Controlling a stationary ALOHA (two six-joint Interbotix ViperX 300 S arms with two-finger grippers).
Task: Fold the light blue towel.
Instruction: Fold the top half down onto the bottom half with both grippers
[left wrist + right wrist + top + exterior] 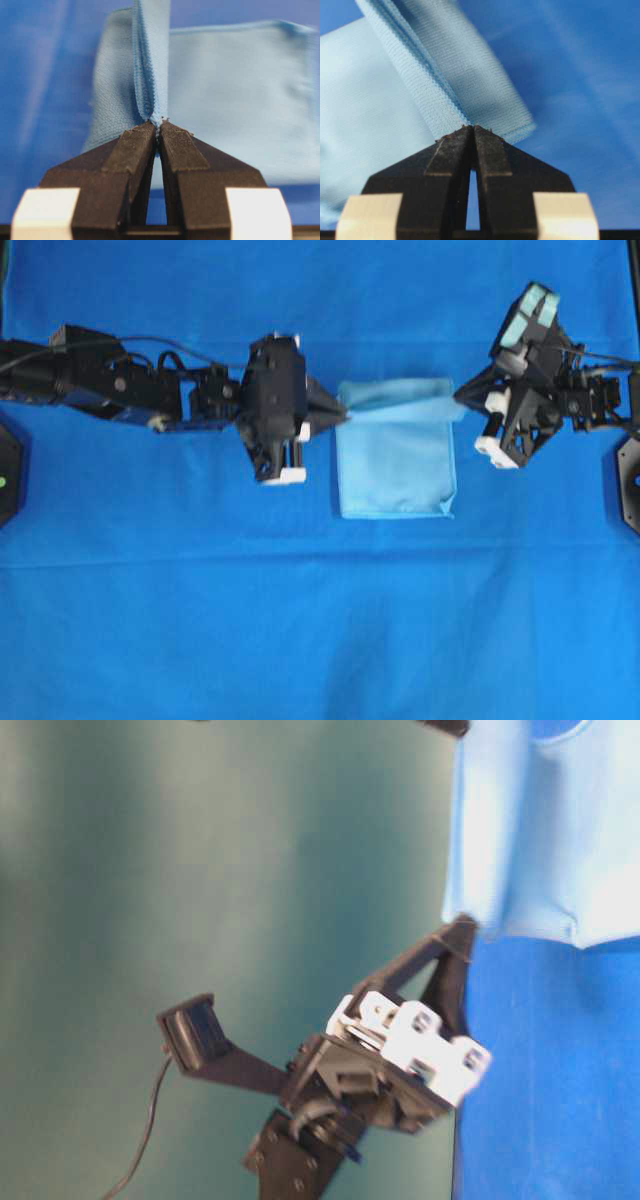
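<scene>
Item one, the light blue towel [395, 455]: I see it near the middle of the table cloth [300, 620], slightly toward the far edge, folded over on itself. Its upper edge is stretched taut between my two grippers while the lower part hangs or lies toward the near side; from overhead I cannot tell which. In the table-level view the towel [545, 830] hangs as a doubled sheet with a hemmed lower edge.

Item two, left gripper [340, 416]: it reaches in from the left side, jaws pressed together on the towel's left upper corner. My left wrist view shows the gripper [158, 128] pinching a doubled hem of the towel [240, 95] right at the tips.

Item three, right gripper [462, 397]: it comes in from the right side, jaws likewise closed tight on the opposite upper corner. The right wrist view shows the gripper [472, 131] clamping a folded band of towel [450, 75]
</scene>
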